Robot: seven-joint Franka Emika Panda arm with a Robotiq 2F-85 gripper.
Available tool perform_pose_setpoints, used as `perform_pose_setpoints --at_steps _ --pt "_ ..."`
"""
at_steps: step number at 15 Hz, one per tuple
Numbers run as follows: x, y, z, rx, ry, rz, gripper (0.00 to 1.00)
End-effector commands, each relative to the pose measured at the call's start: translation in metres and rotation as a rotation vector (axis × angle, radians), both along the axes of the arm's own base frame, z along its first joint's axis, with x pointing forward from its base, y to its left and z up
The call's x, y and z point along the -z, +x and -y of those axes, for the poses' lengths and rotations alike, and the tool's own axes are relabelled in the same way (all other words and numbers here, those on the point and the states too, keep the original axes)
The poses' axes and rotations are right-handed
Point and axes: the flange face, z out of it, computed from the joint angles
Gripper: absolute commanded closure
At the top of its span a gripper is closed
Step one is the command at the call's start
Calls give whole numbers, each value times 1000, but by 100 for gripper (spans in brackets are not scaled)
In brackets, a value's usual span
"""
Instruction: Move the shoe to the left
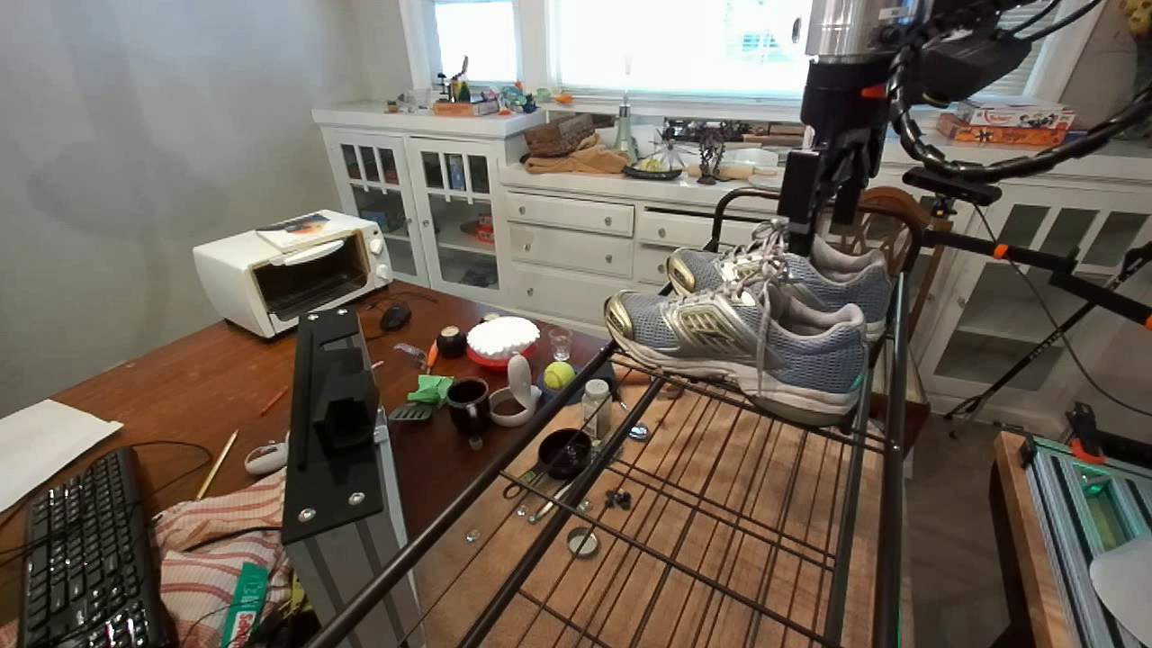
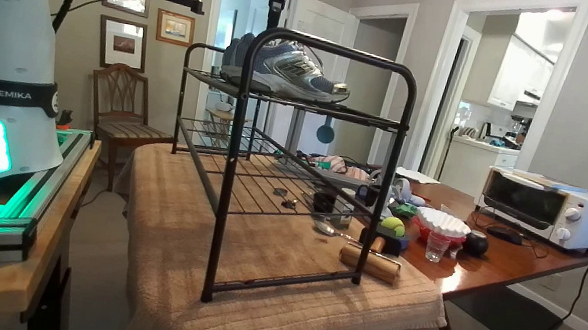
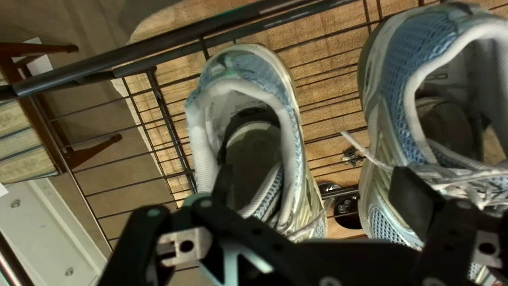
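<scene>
Two look-alike grey-blue and white sneakers stand side by side on the top shelf of a black wire rack. In an exterior view, the nearer shoe partly hides the farther shoe. In the other exterior view, that same farther shoe covers most of its mate. In the wrist view, the farther shoe is left and the nearer shoe is right. My gripper is open above the pair. One finger overlaps the left shoe's opening, the other the right shoe's laced side. Contact cannot be told. The gripper points down.
The rack has a raised end bar close to the gripper. Beneath it lies a tan towel with a roller, a spoon and small items. The table also holds a toaster oven, keyboard and mug.
</scene>
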Motion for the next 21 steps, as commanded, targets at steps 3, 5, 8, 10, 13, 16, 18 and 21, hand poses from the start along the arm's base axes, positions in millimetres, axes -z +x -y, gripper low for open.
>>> perform_pose_setpoints --at_steps 3,5,8,10,13,16,18,21 --pt "3 -23 13 -16 -38 -4 0" --pt "5 -24 19 -27 -36 1 0" --pt "11 -17 29 -41 -8 25 0" --pt "16 -12 34 -42 9 44 0" --pt "21 -7 42 -52 29 69 0" --pt "24 -4 45 -63 35 72 0" --pt "25 -4 44 -82 35 61 0" --pt "35 -5 43 -161 25 46 0"
